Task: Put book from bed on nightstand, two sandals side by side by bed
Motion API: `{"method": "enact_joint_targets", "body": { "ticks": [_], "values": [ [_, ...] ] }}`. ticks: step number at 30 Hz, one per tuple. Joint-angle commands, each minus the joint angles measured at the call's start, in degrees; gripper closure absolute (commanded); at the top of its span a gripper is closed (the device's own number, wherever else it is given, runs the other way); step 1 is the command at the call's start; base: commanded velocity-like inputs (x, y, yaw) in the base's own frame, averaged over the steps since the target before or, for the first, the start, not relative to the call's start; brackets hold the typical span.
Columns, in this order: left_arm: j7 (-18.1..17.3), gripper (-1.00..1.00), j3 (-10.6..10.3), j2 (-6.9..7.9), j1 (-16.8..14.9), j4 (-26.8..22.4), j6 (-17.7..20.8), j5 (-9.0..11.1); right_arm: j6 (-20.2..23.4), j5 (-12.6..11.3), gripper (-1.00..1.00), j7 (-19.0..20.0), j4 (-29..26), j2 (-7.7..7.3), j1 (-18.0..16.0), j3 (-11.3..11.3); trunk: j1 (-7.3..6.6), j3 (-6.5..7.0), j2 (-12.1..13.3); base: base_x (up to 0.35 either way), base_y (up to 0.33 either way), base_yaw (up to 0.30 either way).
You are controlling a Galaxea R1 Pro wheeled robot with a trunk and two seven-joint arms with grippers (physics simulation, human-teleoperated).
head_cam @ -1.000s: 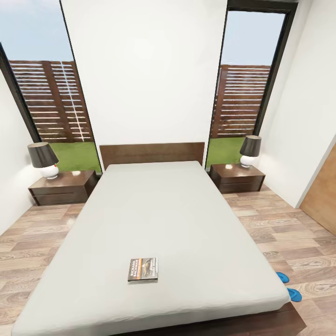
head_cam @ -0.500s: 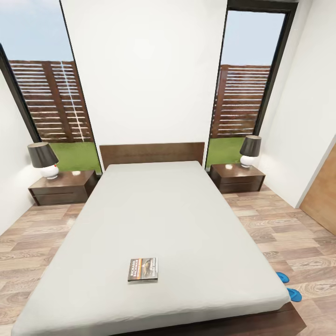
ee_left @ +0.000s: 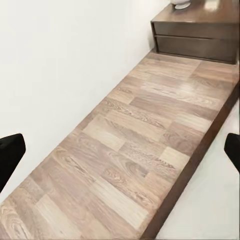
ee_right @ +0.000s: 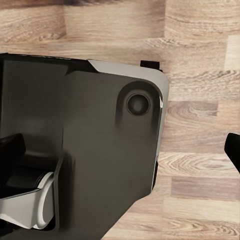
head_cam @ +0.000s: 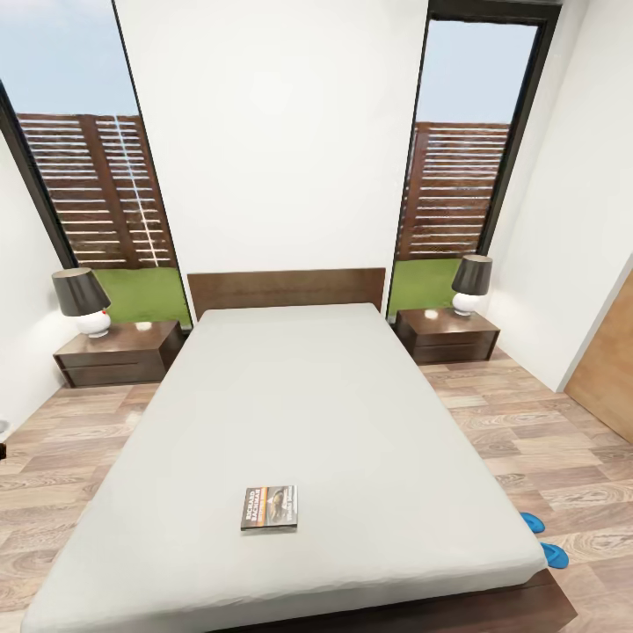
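Note:
The book (head_cam: 269, 507) lies flat near the foot of the bed's pale mattress (head_cam: 299, 413), dark cover up. Two blue sandals (head_cam: 533, 522) (head_cam: 554, 555) sit on the floor by the bed's right foot corner, partly hidden by the mattress edge. Dark nightstands flank the headboard, one on the left (head_cam: 119, 352) and one on the right (head_cam: 447, 334). My left gripper (ee_left: 121, 152) is open over bare wood floor beside the bed frame (ee_left: 200, 155), with a nightstand (ee_left: 197, 35) ahead. My right gripper (ee_right: 122, 150) is open above the robot's dark base (ee_right: 100, 145).
Each nightstand carries a lamp with a dark shade, left (head_cam: 82, 301) and right (head_cam: 471, 283). Tall windows stand behind them. A wood panel (head_cam: 611, 360) lines the right wall. Strips of plank floor (head_cam: 536, 448) run along both sides of the bed.
A small grey and dark sliver has appeared at the head view's left edge. Nothing else has moved.

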Motion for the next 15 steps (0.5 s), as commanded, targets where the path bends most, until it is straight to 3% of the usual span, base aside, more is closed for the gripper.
{"method": "enact_joint_targets", "body": {
  "ticks": [1,3,4,7,15],
  "values": [
    [-0.75,-1.00,-0.91,-0.47,-1.15,0.17,1.56,-0.37,-0.36,0.58,-1.00,0.12,0.17,-0.03,-0.09,-0.44,0.03,-0.13,-0.13,0.000,0.000,0.000],
    [-2.30,-1.00,-2.33,-1.99,-3.50,0.65,4.12,-0.32,-0.39,0.57,-1.00,0.12,0.15,-0.03,-0.09,-0.44,0.03,-0.13,-0.13,0.000,0.000,0.000],
    [-4.03,-1.00,-3.30,-4.10,-6.04,1.01,6.49,-0.36,-0.41,0.59,-1.00,0.12,0.13,-0.03,-0.09,-0.44,0.03,-0.13,-0.13,0.000,0.000,0.000],
    [-6.10,-1.00,-4.16,-7.65,-9.38,1.42,9.90,-0.45,-0.44,0.62,-1.00,0.12,0.11,-0.03,-0.09,-0.44,0.03,-0.13,-0.13,0.000,0.000,0.000],
    [-8.10,-1.00,-5.81,-18.23,-14.60,2.56,15.59,-0.53,-0.54,0.68,-1.00,0.12,0.04,-0.04,-0.09,-0.37,0.03,-0.13,-0.13,0.000,0.000,0.000]
  ]
}}
